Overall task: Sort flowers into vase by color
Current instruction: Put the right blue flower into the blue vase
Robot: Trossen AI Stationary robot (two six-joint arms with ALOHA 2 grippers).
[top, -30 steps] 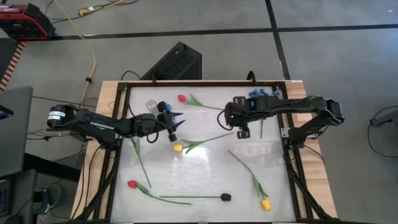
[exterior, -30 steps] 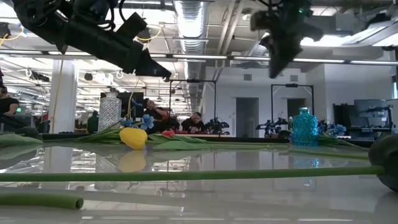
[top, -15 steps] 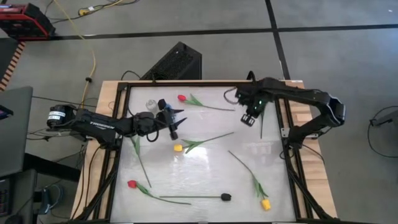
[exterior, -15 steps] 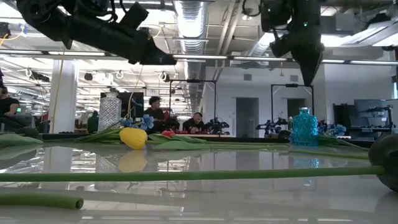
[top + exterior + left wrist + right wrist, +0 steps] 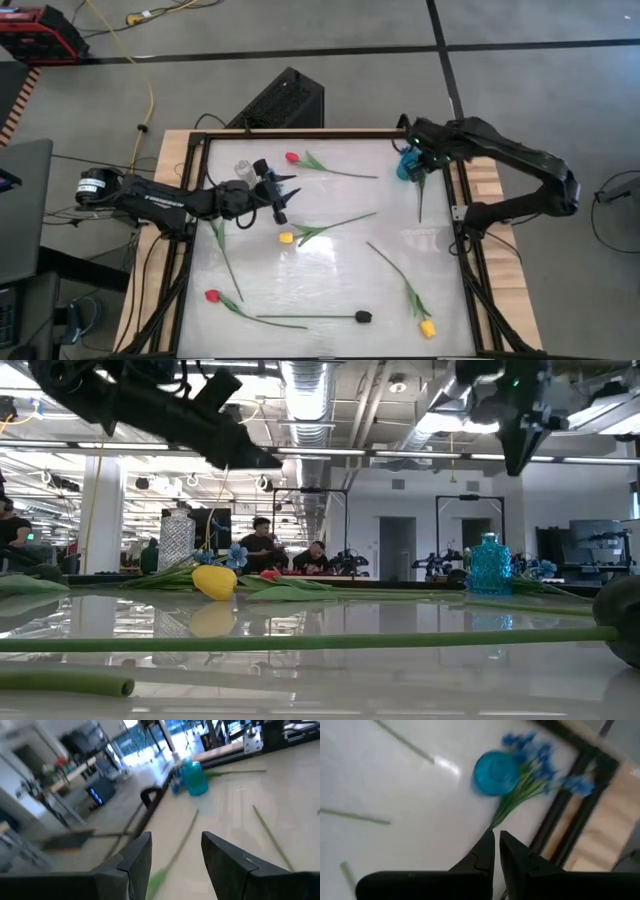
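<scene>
Right end effector (image 5: pixel 413 165): fingers nearly closed, empty, hovering above the blue vase (image 5: pixel 408 166) and blue sprigs (image 5: pixel 540 767) at the table's (image 5: pixel 330 270) upper right. Left end effector (image 5: pixel 281 195): open, empty, upper left. Red tulips (image 5: pixel 292 157), yellow tulips (image 5: pixel 286 238) and a black-headed flower (image 5: pixel 363 316) lie scattered across the table.

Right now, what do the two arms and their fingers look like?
Both arms are dark and jointed. The left arm carries white lettering and a round silver-labelled part near its base. The right arm is plain black. Each end effector has two black wedge-shaped fingers, tapering to tips.
</scene>
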